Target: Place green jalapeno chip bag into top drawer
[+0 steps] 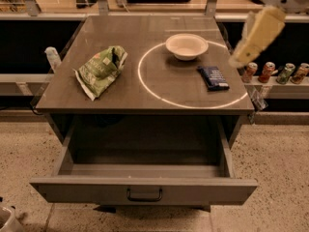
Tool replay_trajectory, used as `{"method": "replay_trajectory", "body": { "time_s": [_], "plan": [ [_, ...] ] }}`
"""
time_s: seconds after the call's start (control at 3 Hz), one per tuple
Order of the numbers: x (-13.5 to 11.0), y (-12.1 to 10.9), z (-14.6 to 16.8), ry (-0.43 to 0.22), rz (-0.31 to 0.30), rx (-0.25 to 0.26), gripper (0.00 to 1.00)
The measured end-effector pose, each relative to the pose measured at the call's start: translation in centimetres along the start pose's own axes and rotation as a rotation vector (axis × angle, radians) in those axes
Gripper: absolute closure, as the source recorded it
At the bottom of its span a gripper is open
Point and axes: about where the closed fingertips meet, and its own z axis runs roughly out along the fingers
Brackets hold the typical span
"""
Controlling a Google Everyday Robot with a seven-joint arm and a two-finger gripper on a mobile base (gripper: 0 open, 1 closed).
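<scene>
Gripper (241,57): we see it at the upper right, a pale, blurred shape tilted down and to the left. It hangs above the right edge of the worktop (67,93), holds nothing that we can make out, and sits clear of everything on the surface. We cannot tell whether its jaws are apart or together.

Green jalapeno chip bag (100,70): it lies crumpled on the left half of the worktop, outside the pale ring (139,74) marked on the surface. One corner points toward the front-left edge. It is well apart from the gripper.

Top drawer (77,190): it is pulled out toward us below the worktop. We note a flat grey front panel with a dark curved handle (144,195) at its centre. The dark interior shows nothing that we can make out.

Other items: a white bowl (187,46) sits upright at the far side of the ring. A small dark blue packet (213,77) lies flat in the right part of the ring, near the bowl but not touching it.

Surroundings: several cans (268,71) stand in a row on a low shelf to the right of the worktop, beyond the gripper. A pale bottle (52,58) stands just off the left edge. The floor (280,158) is speckled.
</scene>
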Motion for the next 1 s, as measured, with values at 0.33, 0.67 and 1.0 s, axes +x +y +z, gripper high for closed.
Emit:
{"method": "replay_trajectory", "body": {
  "time_s": [0.33, 0.67, 1.0],
  "plan": [
    [-4.7, -4.2, 1.6, -0.181, -0.055, 0.029, 0.00],
    [-4.7, -4.2, 1.7, -0.181, -0.056, 0.029, 0.00],
    [-6.9, -4.0, 4.9, -0.271, -0.066, -0.020, 0.00]
  ]
}}
